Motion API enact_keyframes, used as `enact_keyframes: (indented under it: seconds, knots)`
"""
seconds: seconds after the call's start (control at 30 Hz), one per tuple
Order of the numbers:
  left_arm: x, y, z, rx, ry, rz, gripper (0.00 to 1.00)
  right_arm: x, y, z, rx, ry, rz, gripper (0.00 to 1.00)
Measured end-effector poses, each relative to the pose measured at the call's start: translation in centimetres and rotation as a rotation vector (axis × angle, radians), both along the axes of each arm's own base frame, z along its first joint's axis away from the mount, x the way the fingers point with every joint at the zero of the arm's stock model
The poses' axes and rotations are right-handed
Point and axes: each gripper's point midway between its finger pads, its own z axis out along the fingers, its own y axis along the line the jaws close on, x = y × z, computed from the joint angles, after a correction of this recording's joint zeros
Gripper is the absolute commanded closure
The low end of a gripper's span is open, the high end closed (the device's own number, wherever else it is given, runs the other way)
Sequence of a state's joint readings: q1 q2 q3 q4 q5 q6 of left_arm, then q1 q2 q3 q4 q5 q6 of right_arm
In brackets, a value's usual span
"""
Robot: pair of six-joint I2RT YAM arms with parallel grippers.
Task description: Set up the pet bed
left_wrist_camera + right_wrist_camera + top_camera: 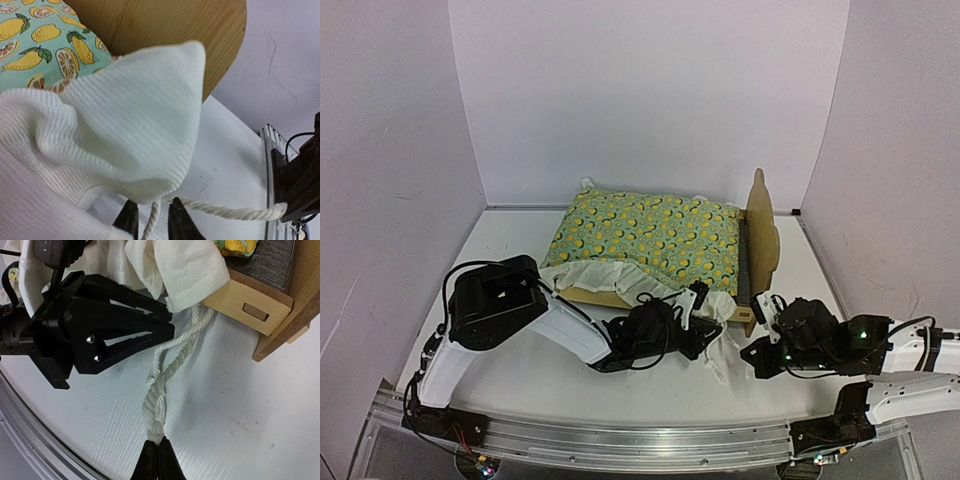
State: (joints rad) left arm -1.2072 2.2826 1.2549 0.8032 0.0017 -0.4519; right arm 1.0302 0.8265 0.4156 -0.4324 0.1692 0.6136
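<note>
Here's the pet bed [765, 238], sitting toward the far edge of the surface [515, 245], with its rounded headboard [165, 25] standing upright on the side facing the right edge. The lemon-print quilt [650, 235] is spread over the frame, and its white ruffle [605, 272] spills over the near side rail [240, 302]. At the headboard end, a strip of the dark grey base panel [267, 262] peeks out past the quilt.

All the action is at the bed's near right corner, where both arms crowd in from the near edge. The right claw [157, 442] has its fingers pressed together on the end of a twisted white cord [160, 385]. The cord runs up from that grip across the bare surface and disappears under the ruffle by the rail.

The left claw [172, 329] points right at that hanging ruffle, tips just beside the fabric. From its own camera, ribbed white cloth fills the view, and a thin strand of cord drops between the two fingers [129, 222]. They sit close on either side of it, but I cannot tell whether they are actually pinching it.

The two claws are near each other, with the cord stretched between them.
</note>
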Motion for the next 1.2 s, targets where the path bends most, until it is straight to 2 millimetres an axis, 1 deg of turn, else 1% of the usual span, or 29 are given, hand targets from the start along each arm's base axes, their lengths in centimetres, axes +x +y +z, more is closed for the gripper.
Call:
enact_keyframes:
  seconds: [0.03, 0.17, 0.23, 0.37, 0.57, 0.73, 0.87, 0.93, 1.0, 1.2]
  knots:
    - [0.0, 0.0, 0.2, -0.008, -0.005, -0.002, 0.74, 0.0, 0.0, 0.0, 0.000, 0.000, 0.001, 1.00]
    - [0.1, -0.1, 0.8, -0.040, -0.004, 0.005, 0.85, -0.1, 0.1, -0.1, 0.000, -0.001, 0.011, 1.00]
    - [0.2, -0.1, 1.1, -0.052, 0.000, 0.013, 0.87, -0.2, 0.0, -0.2, -0.003, 0.002, 0.016, 1.00]
    - [0.6, 0.0, 1.3, -0.060, -0.003, 0.038, 0.85, -0.4, 0.0, -0.4, -0.005, 0.007, 0.029, 1.00]
    - [1.2, -0.7, 2.4, -0.091, -0.013, 0.057, 0.83, -0.4, 0.3, -0.3, 0.003, 0.003, 0.040, 1.00]
    - [2.0, -0.9, 3.0, -0.109, -0.023, 0.093, 0.80, -0.4, 0.5, 0.1, 0.021, -0.002, 0.046, 1.00]
    - [2.5, -0.8, 2.4, -0.101, -0.025, 0.139, 0.78, -0.5, 0.7, 0.2, 0.026, -0.003, 0.056, 1.00]
    - [2.5, -0.9, 2.0, -0.088, -0.027, 0.162, 0.74, -0.5, 0.7, 0.2, 0.027, -0.003, 0.060, 1.00]
    - [2.5, -0.9, 1.7, -0.072, -0.033, 0.185, 0.76, -0.5, 0.8, 0.2, 0.029, -0.004, 0.061, 1.00]
    - [2.6, -1.3, 1.8, -0.037, -0.071, 0.238, 0.84, -0.5, 0.9, 0.3, 0.034, -0.007, 0.062, 1.00]
